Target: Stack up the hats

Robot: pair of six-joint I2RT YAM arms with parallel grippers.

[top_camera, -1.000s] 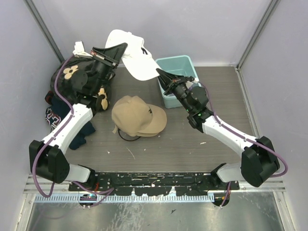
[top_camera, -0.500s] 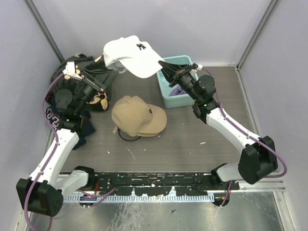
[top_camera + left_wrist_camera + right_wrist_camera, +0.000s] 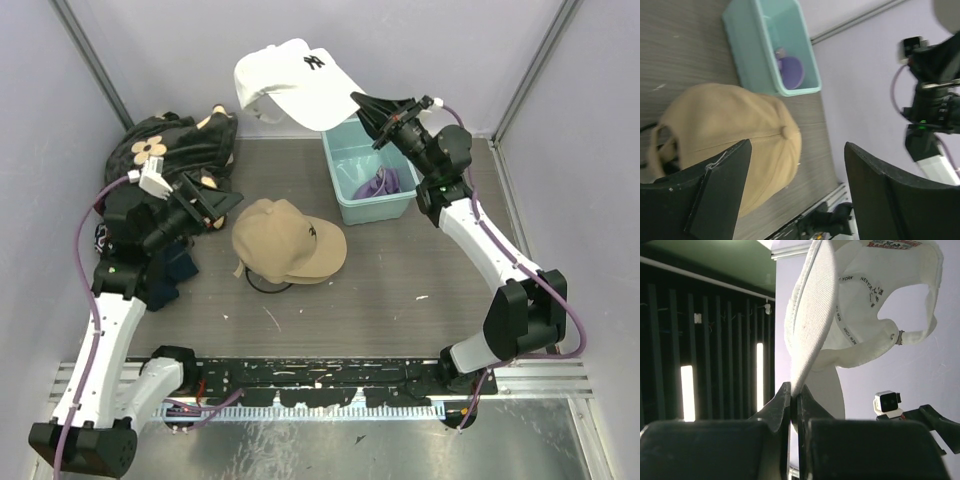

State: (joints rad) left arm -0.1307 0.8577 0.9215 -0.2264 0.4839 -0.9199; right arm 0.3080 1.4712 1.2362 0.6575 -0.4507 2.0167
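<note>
top external: we see a grey wood-grain table (image 3: pixel 400 290), lilac walls (image 3: pixel 420 50); right gripper (image 3: pixel 360 102) pinches white fabric cap (image 3: pixel 295 85), left gripper (image 3: pixel 228 198) gapes wide.

2 white arms (image 3: pixel 112 325), black joints (image 3: pixel 522 318), purple cables (image 3: pixel 90 320).

I am recording a teal bin (image 3: pixel 378 211) standing upright on the grey wood-grain table (image 3: pixel 400 290), toward the far right and close to the back wall (image 3: pixel 420 50). In my left wrist view, the same bin (image 3: pixel 747 45) is showing its open top and thin rim. A heap of black cloth with tan flowers (image 3: pixel 165 150) is lying in the far left corner, pressing against the side wall (image 3: pixel 40 150). Dark navy clothing (image 3: pixel 180 273) is lying just nearer, touching that heap. Small white scraps (image 3: pixel 271 318) are lying scattered on the bare tabletop. A black rail (image 3: pixel 320 372) is running along the near edge.
</note>
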